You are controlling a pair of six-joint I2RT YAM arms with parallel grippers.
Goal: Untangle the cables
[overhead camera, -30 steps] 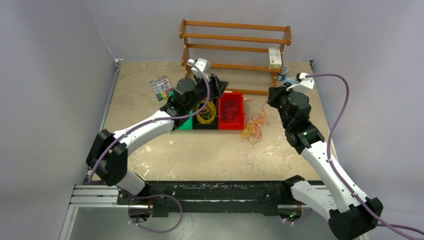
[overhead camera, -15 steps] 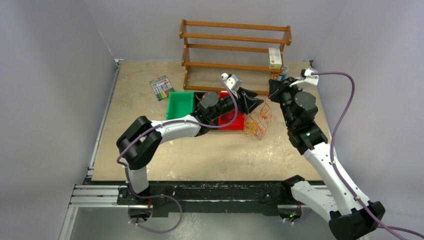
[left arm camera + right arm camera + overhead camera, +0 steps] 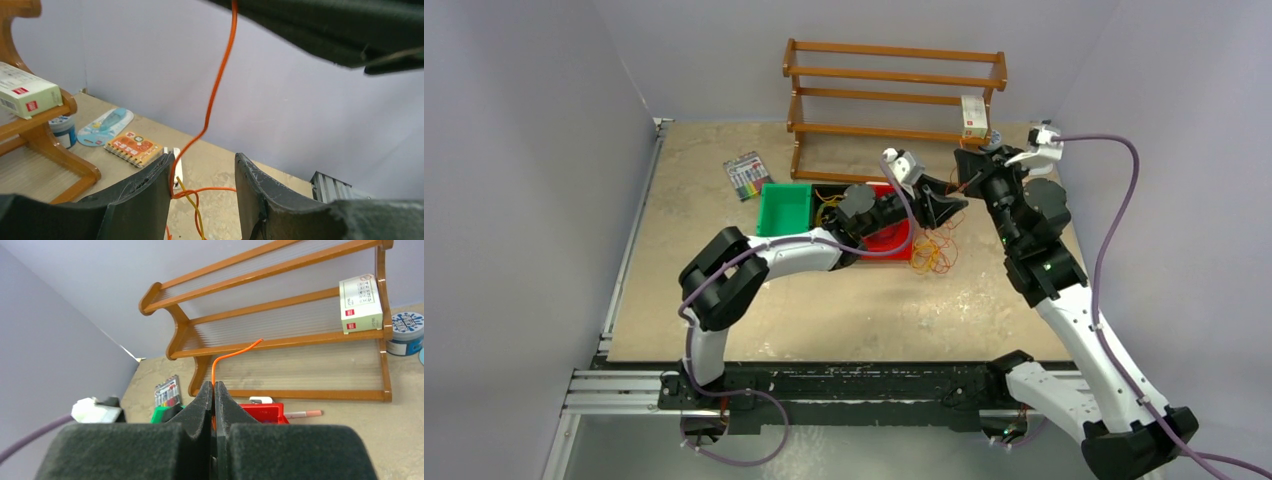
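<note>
Right wrist, thin orange cable (image 3: 213,372), kinked tip

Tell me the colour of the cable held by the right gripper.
Orange. The cable shows best in the right wrist view, pinched in the right gripper.

Left hand (image 3: 202,167) parted; right hand (image 3: 214,390) clamped.

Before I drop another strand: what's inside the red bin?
From above, only the near part of the red bin shows, with what look like dark strands inside. The left arm covers the far part; anything there is hidden.
</note>
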